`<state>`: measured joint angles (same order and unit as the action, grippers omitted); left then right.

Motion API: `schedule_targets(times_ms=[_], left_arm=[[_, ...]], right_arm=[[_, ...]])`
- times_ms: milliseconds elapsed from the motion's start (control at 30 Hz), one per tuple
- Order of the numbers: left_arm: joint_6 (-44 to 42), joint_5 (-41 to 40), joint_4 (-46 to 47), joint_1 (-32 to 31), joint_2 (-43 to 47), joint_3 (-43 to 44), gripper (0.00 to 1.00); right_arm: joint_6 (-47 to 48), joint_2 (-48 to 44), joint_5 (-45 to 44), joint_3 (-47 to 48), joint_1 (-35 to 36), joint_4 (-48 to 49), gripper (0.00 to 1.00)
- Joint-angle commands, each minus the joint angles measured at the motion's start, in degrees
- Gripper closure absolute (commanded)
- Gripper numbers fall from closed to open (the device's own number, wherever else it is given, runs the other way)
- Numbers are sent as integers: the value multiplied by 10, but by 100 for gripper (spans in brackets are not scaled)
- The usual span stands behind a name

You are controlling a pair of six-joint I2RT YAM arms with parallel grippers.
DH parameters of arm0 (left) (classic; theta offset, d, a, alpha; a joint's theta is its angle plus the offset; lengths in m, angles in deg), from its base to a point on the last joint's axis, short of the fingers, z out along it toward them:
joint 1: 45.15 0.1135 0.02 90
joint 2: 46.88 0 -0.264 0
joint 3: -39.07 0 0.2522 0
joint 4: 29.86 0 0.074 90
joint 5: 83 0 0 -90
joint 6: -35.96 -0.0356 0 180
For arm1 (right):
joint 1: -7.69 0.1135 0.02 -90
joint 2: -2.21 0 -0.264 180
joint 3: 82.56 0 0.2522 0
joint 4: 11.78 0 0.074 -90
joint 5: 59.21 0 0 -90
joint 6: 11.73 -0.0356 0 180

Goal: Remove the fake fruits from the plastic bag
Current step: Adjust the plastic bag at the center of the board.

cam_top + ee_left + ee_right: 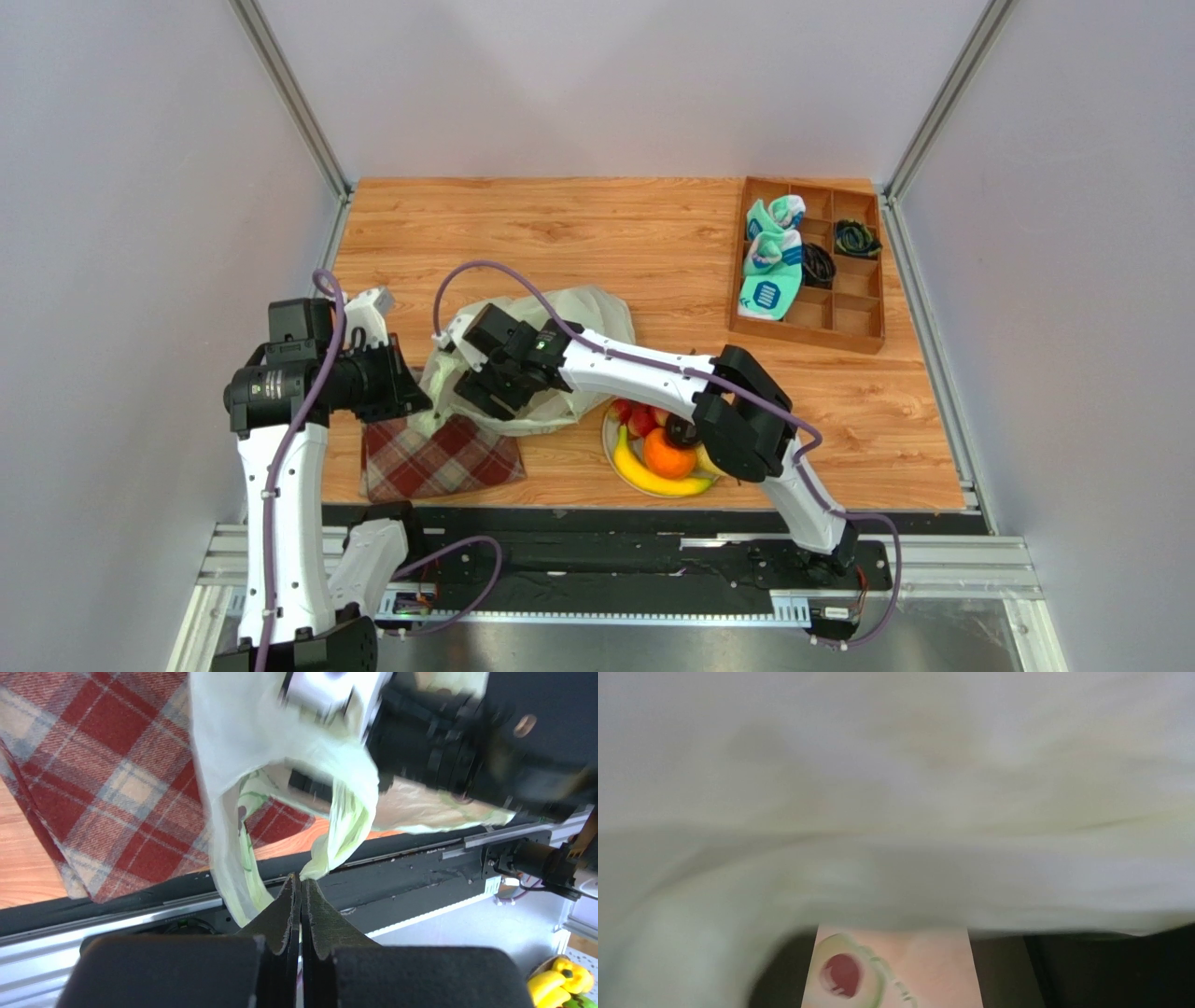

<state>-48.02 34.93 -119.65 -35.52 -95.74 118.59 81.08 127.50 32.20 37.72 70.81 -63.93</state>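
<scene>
Left claw (pixel 300 879): fingers pressed together, with a twisted strip of the bag (pixel 231 756) pinched at their tips. It holds the bag's left edge (pixel 414 396).
Right claw (pixel 494 384): pushed into the bag from the right. Pale film fills its own camera view (pixel 892 777), but its fingers are apart.
Bag (pixel 589 315): crumpled mid-table, between the two claws, its near-left edge over the cloth (pixel 442 459).
Fruit: orange (pixel 669 454), banana (pixel 652 478) and red grapes (pixel 638 417) lie on the plate (pixel 612 451), just right of the bag and partly under the right arm.
Tray (pixel 807 336): far right on the table (pixel 589 238).
</scene>
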Motion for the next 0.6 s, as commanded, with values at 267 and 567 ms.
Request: schedule_targets(times_ms=[267, 567], left_arm=[[-59, 63, -59, -3, 23, 74, 100], [-58, 71, -52, -13, 37, 43, 100]], right_arm=[[-24, -25, -90, -6, -31, 36, 28], [-40, -38, -64, 17, -79, 14, 28]])
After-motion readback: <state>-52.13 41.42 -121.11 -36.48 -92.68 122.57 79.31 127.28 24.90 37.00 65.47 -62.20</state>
